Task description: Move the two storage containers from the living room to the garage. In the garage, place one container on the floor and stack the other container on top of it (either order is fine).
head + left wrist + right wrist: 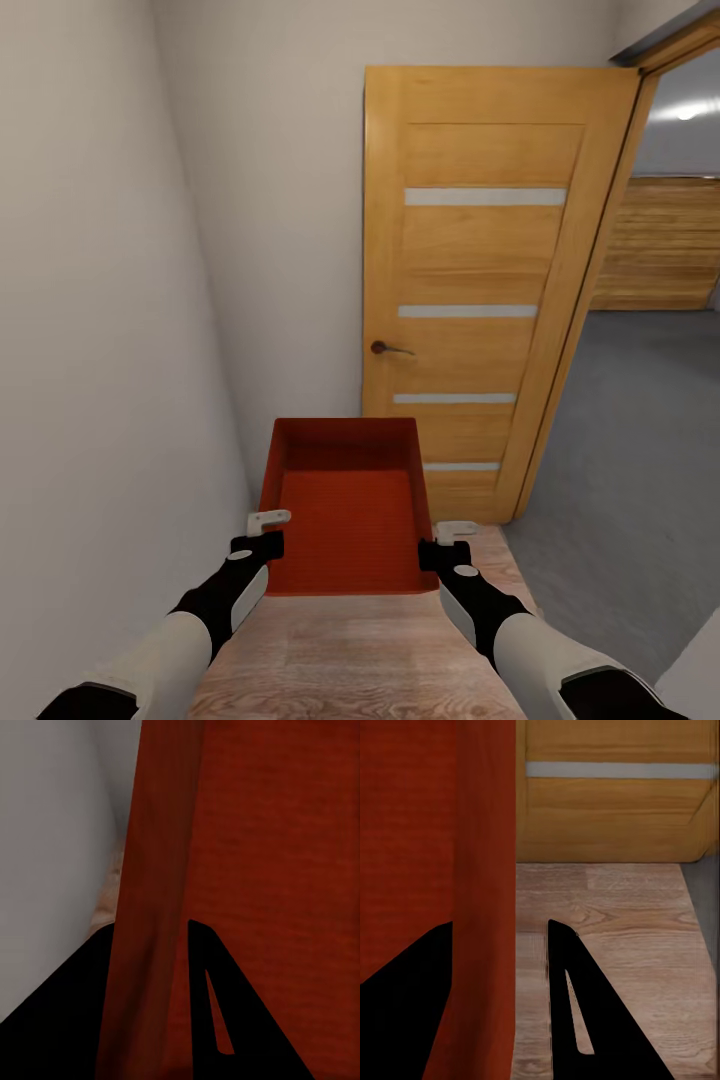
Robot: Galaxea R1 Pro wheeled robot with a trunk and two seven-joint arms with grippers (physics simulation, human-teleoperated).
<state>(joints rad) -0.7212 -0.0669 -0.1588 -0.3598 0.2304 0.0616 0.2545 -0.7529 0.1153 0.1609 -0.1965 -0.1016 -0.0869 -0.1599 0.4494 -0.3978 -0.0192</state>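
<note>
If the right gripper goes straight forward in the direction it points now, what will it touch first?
Probably the open wooden door. The right gripper grips the storage container's side wall and points along it; beyond lies wood-plank floor, then the door's lower part. Depth is unclear.

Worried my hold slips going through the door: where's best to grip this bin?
Keep to the two long side walls of the bin, left gripper and right gripper each straddling a rim from its own side. The walls are thin, straight and opposite each other, so the open bin rides level.
</note>
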